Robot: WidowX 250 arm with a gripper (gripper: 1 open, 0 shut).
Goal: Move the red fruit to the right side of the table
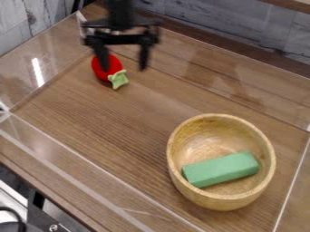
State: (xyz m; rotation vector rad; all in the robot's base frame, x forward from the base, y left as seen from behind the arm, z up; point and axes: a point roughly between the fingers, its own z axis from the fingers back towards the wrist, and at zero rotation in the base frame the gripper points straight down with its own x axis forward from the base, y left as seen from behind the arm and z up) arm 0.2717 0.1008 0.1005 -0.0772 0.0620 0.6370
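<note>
At the counter's (115,140) upper left, the blurred black end effector (120,45) hung wide open, holding nothing, right by the red strawberry-shaped toy with a green leafy cap (109,68)! Lower right, a round light wooden bowl (183,138) held a green rectangular block (222,170).

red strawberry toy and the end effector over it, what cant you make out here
- Strawberry toy: in the camera view its upper edge is hidden behind the end effector.
- End effector: blurred in the camera view, so any contact is unclear.
- Black cable: cut off by the left edge.
</note>
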